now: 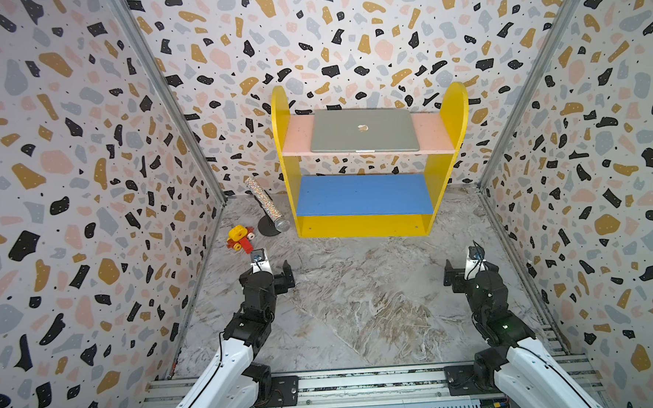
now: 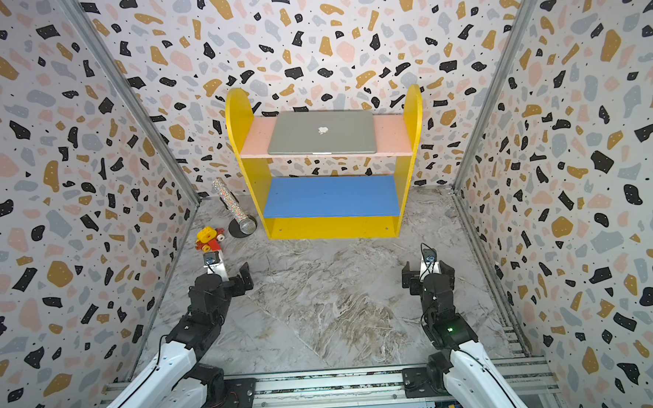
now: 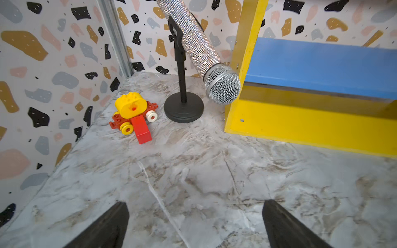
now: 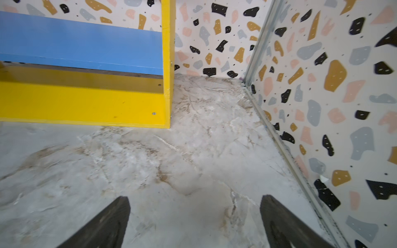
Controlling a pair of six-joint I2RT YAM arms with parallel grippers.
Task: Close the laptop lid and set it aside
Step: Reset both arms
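The laptop [image 1: 363, 137] [image 2: 321, 140] lies flat on the pink top shelf [image 1: 297, 137] of a yellow shelf unit at the back wall. The laptop lid [image 1: 336, 129] is down, silver-grey with a white apple logo facing up. Both arms are low at the front, far from the shelf. My left gripper [image 1: 267, 273] [image 3: 196, 201] is open over bare marble floor, with nothing between its fingers. My right gripper [image 1: 472, 268] [image 4: 195, 196] is open as well, empty, near the right wall. Neither wrist view shows the laptop.
The yellow shelf unit [image 1: 360, 226] has a bare blue lower shelf [image 1: 363, 195]. A glittery microphone [image 1: 265, 204] [image 3: 199, 43] on a black stand leans beside its left side. A red and yellow toy car [image 1: 239, 238] [image 3: 133, 113] sits near the left wall. Patterned walls enclose three sides.
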